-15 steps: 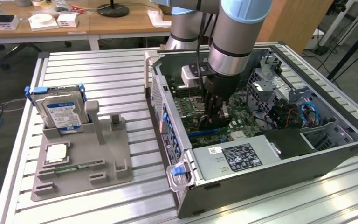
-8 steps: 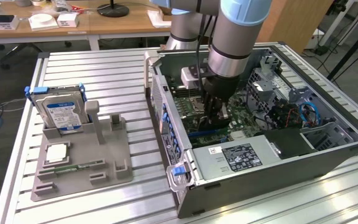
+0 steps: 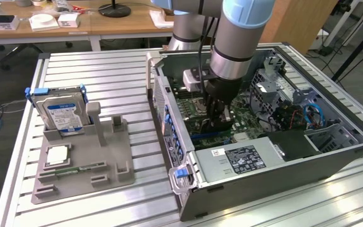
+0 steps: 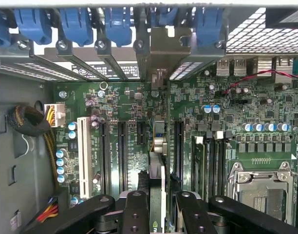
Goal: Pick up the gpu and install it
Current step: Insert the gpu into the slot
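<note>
My gripper (image 4: pixel 158 204) is closed on the gpu (image 4: pixel 158 146), its black fingers (image 4: pixel 135 214) pressed against both faces of the thin card, which I see edge-on running away from me toward the back wall of the case. The card's metal end bracket (image 4: pixel 164 48) stands against the row of rear slot openings, among the blue retention clips (image 4: pixel 117 22). Under the card lies the green motherboard (image 4: pixel 124 97), with long black expansion slots (image 4: pixel 122 151) to either side of it and a white slot (image 4: pixel 83 151) further off. The empty CPU socket (image 4: pixel 258 187) with its metal frame sits well apart on the same board.

In the exterior view my gripper (image 3: pixel 218 124) is down inside the open computer case (image 3: pixel 332 156), low over the motherboard (image 3: pixel 188 101), with my arm (image 3: pixel 238 42) rising straight above it. The case rests on a slatted metal table (image 3: pixel 106 66). To the exterior view's left stands a grey parts holder (image 3: pixel 83 165), holding a silver hard drive (image 3: pixel 62 113) with a blue label upright, and a slim green memory stick (image 3: pixel 81 169) lying flat.
</note>
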